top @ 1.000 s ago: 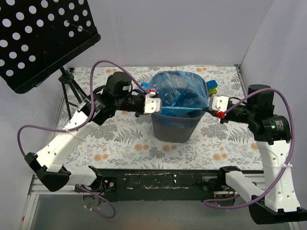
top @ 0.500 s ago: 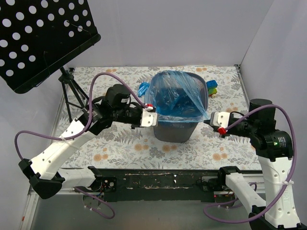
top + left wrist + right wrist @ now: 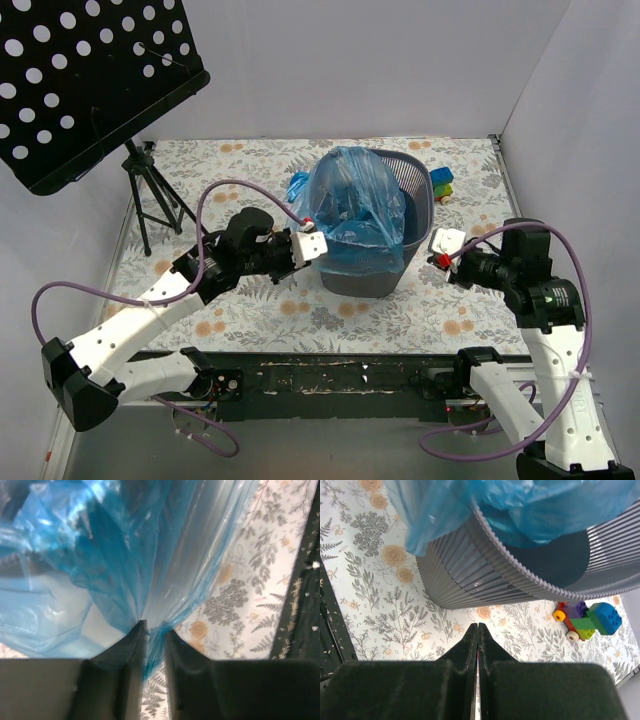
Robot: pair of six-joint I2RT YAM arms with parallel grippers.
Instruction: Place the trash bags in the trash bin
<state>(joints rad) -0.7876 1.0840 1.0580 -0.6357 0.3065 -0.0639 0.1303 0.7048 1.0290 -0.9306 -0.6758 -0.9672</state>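
The blue trash bag [image 3: 350,205] is heaped over the left half of the dark mesh trash bin [image 3: 418,203] and spills down its left outer wall. My left gripper [image 3: 321,244] is by the bin's left side, starting to open around a gathered edge of the bag; in the left wrist view the film [image 3: 125,555] is between the gripper's fingers. My right gripper [image 3: 432,247] is just right of the bin, shut with nothing in it. In the right wrist view the gripper [image 3: 477,626] is below the bin's wall [image 3: 470,575], apart from the bag [image 3: 520,505].
A black perforated music stand [image 3: 90,80] on a tripod [image 3: 150,200] fills the back left. A multicoloured toy-brick car [image 3: 441,183] lies behind the bin at the right [image 3: 587,620]. White walls enclose the floral table [image 3: 250,310] at the back and right.
The bag was stretched between both grippers; the right gripper has let it go, and the film has slumped to the left. Both arms have drawn back towards the near edge.
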